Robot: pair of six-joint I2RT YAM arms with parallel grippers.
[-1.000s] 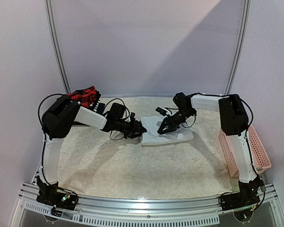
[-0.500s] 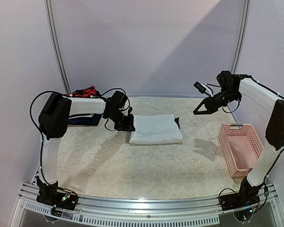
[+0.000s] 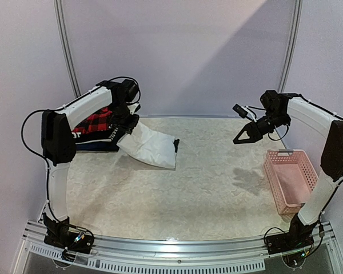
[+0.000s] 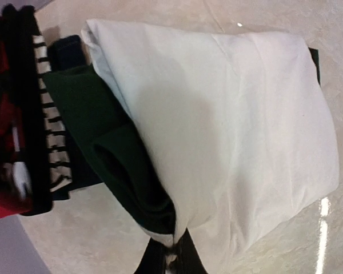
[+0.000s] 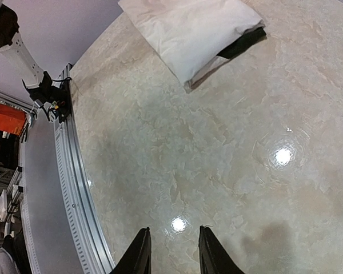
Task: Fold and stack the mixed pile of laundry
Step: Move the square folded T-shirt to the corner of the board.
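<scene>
**White tee (image 3: 150,149) hangs from left gripper (image 3: 126,128)**

Its jaws are pinched shut on one edge of the folded tee, which slopes down from them to the table (image 3: 188,200). Beside them the plaid shirt (image 3: 97,121) tops dark clothes (image 3: 97,146). The right gripper (image 3: 238,138) hovers empty, jaws apart, near the pink basket (image 3: 311,182).

Overview, two wrist views; shared tee (image 3: 151,149)

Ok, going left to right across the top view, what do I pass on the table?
plaid flannel shirt on the stack → folded white tee → right gripper, raised above the table → pink basket
</scene>
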